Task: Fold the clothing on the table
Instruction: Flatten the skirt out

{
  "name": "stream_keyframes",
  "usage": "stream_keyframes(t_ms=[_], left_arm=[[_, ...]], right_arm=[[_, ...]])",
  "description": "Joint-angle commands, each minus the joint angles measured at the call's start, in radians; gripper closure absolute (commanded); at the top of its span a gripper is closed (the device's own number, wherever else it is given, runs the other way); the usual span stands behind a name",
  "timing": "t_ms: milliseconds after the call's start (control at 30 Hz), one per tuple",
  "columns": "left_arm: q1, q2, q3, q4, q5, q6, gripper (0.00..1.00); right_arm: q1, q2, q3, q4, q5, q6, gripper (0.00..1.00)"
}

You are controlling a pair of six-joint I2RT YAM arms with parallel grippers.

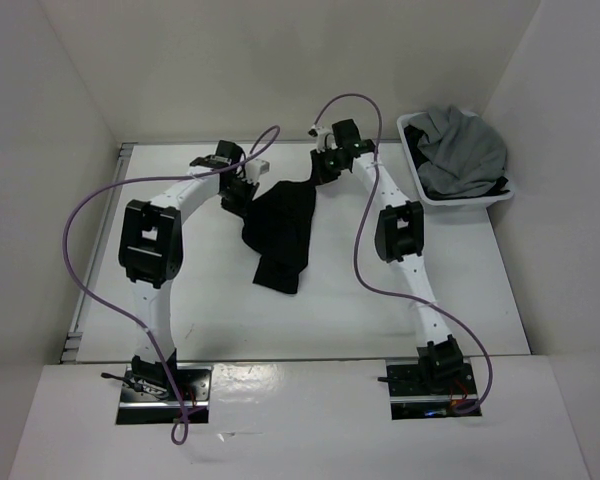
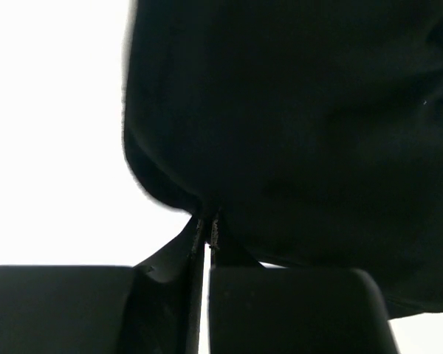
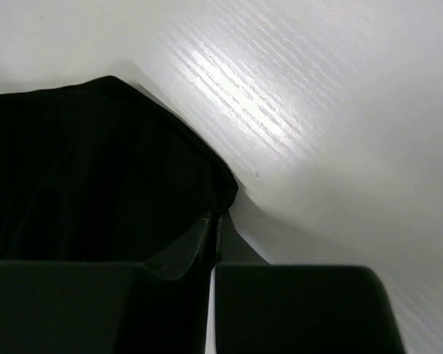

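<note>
The black clothing (image 1: 280, 232) looked light, thin and limp. It would likely sag and bunch wherever unsupported, but seemed neither slippery nor fragile. Its corners and edges seemed the sensible places to hold it. It lay on the white counter (image 1: 460, 300), well to the left of the basket (image 1: 470, 200), broad at its far end and trailing nearer in a crumpled strip. The left pincer (image 2: 207, 234) was closed on the fabric's edge, on the side farther from the basket. The right pincer (image 3: 215, 225) was closed on the corner nearer the basket, its tips pinching the cloth's point. Both arms reached forward with elbows raised and wrists bent down, facing each other across the cloth.
</note>
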Motion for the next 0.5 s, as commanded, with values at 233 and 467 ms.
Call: stream_keyframes(t_ms=[233, 467], left_arm=[[-0.005, -0.303, 0.196, -0.004, -0.145, 0.073, 1.0], [-0.005, -0.536, 0.138, -0.004, -0.132, 0.091, 1.0]], right_arm=[[-0.042, -0.607, -0.222, -0.076, 0.079, -0.115, 1.0], [-0.065, -0.988, -0.578, -0.047, 0.077, -0.202, 1.0]])
